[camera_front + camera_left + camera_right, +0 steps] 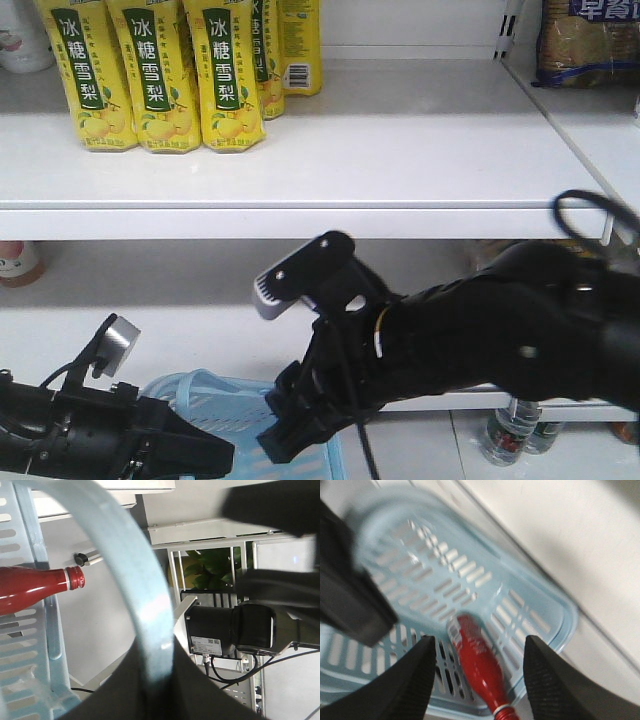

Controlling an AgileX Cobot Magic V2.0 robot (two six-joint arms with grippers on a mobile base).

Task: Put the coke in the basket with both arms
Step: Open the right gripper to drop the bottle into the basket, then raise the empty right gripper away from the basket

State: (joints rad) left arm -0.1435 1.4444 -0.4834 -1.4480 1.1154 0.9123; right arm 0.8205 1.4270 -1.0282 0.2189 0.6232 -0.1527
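The coke (481, 666) is a glossy red bottle-shaped container with a threaded neck, lying on its side inside the pale blue basket (540, 617). My right gripper (479, 680) hangs open above it, fingers apart on either side and not touching it. In the left wrist view the coke (35, 587) lies against the slotted basket wall (27, 650). My left gripper (157, 680) is shut on the basket's curved handle (132, 575). From the front, the basket (215, 395) sits low between the left gripper (195, 452) and the right gripper (285, 430); the coke is hidden there.
Yellow drink cartons (160, 75) stand on the upper white shelf (330, 160), whose front edge (300, 222) runs above both arms. A clear bottle (505, 435) stands at the lower right. The left arm's black body (347, 595) sits over the basket's left part.
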